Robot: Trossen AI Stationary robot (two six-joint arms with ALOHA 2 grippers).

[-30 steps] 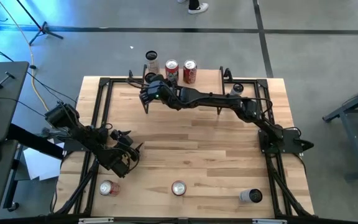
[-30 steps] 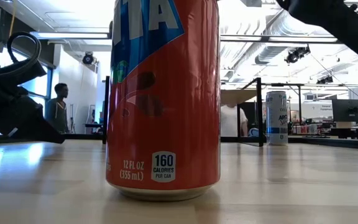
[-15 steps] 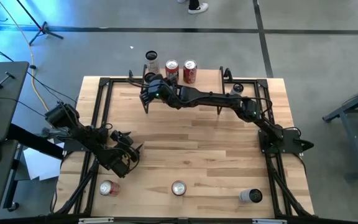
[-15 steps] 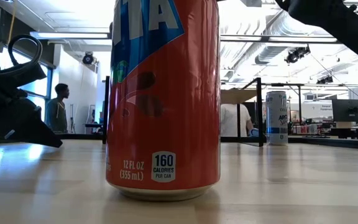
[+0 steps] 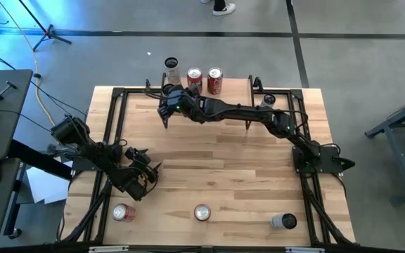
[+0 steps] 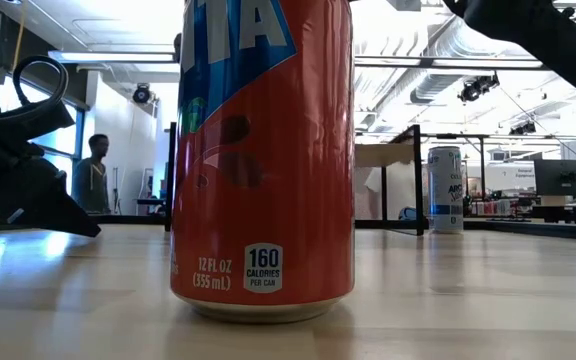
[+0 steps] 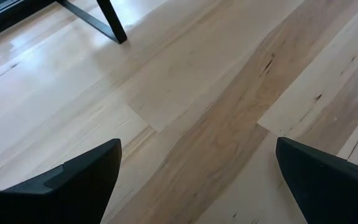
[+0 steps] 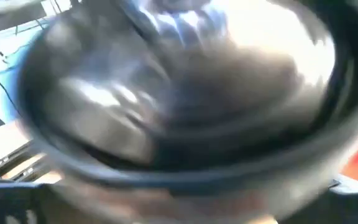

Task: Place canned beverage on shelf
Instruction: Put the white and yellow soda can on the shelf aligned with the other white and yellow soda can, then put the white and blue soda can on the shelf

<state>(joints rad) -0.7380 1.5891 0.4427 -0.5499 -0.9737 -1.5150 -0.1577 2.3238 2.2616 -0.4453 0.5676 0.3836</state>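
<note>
I logged the shelf (image 5: 209, 86) at the table's far edge, my right gripper (image 5: 171, 98) there on a dark can (image 5: 171, 67), grip state undeterminable; rigid, slick, light if empty, best taken mid-wall; left gripper (image 5: 148, 177) idled open.

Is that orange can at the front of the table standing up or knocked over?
Standing. The orange can rests on its base on the table in the low view, and from above only its round top shows.
</note>
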